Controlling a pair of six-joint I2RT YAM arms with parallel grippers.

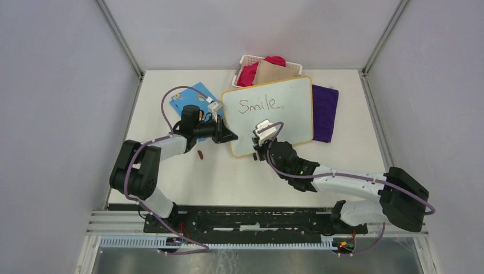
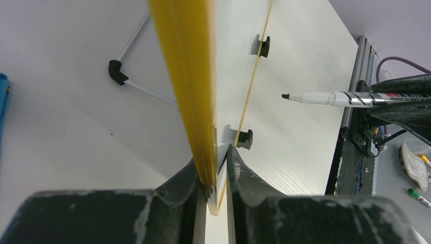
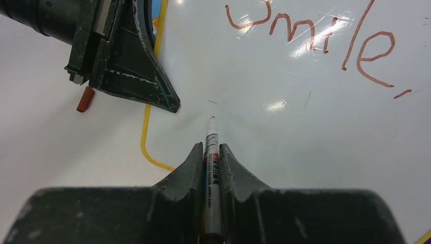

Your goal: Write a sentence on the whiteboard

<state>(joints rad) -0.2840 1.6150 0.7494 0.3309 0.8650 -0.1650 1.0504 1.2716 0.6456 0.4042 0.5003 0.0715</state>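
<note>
the whiteboard is a large white rectangle in a thin yellow-orange frame with rounded corners. it lies on the far middle of the table, turned slightly so its left end sits nearer. seen edge-on in the left wrist view, two small black feet show along its rim. the sentence reads "smile," in thin dark-red handwriting across the board's upper left, glossy with reflections.

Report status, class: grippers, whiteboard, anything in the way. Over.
Left gripper shut on whiteboard edge. Right gripper shut on marker. Sentence reads only "Smile,"; tip below it. Red cap beside board, out of the way.
</note>
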